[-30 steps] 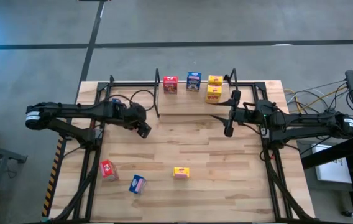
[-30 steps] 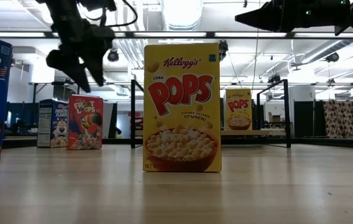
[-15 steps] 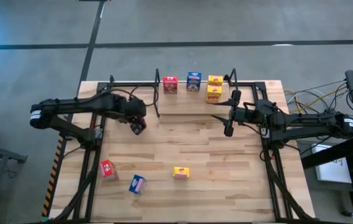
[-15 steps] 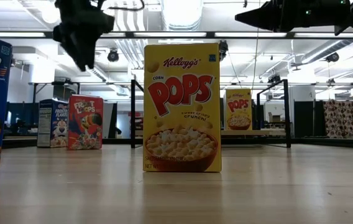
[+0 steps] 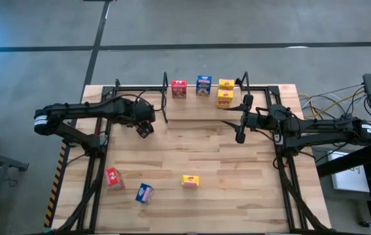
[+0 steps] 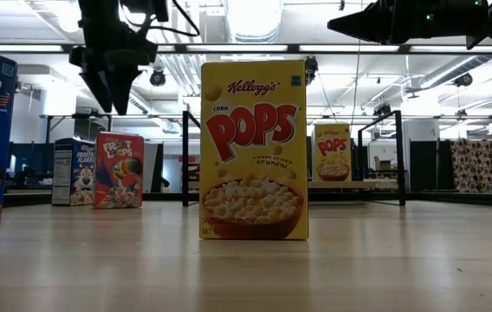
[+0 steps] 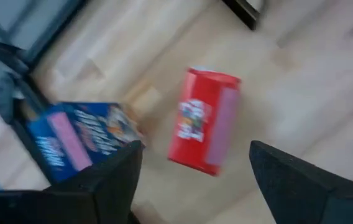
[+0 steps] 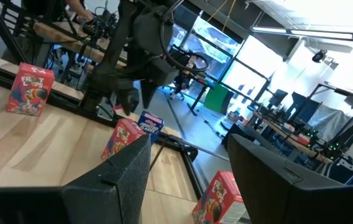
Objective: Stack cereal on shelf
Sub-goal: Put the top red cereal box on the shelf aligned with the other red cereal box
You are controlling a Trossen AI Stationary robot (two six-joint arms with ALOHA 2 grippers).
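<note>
Overhead: wooden desk w/ a low shelf at its far edge, black posts at the ends. On the shelf stand a red box, a blue box and two yellow boxes, close together in a row. Near the desk's front edge, well apart from the shelf: another red box, blue box, yellow box. Left end effector hangs over the desk just beside the shelf's left post, fingers spread open, nothing between them; its wrist cam looks down on a red box and blue box standing upright. Right end effector hovers in front of the shelf's right end, fingers apart, empty.
</note>
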